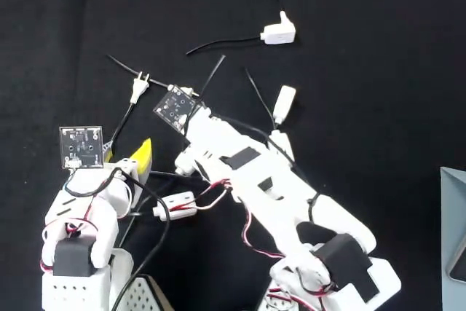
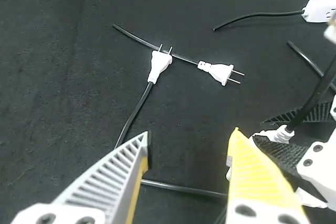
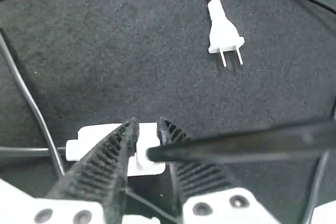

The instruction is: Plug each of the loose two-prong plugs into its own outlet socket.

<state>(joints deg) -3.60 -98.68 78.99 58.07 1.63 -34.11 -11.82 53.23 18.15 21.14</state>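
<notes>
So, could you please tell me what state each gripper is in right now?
Left gripper: open, holding nothing.
Right gripper: closed on a white plug with a black cord.

The counter (image 1: pixel 378 107) was a wide flat top covered in black cloth. A white two-prong plug on a black cord (image 1: pixel 139 89) lay on it. A second small white plug (image 2: pixel 220 72) lay just beside that one. A white plastic outlet socket (image 1: pixel 279 32) lay near the far edge. A long white socket block (image 1: pixel 283 103) lay near the middle. A short white socket block (image 3: pixel 94 142) rested on the cloth too. Thin black cords (image 1: pixel 218 44) ran over the cloth. A flat grey-blue thing (image 1: pixel 455 231) sat at one edge.
</notes>
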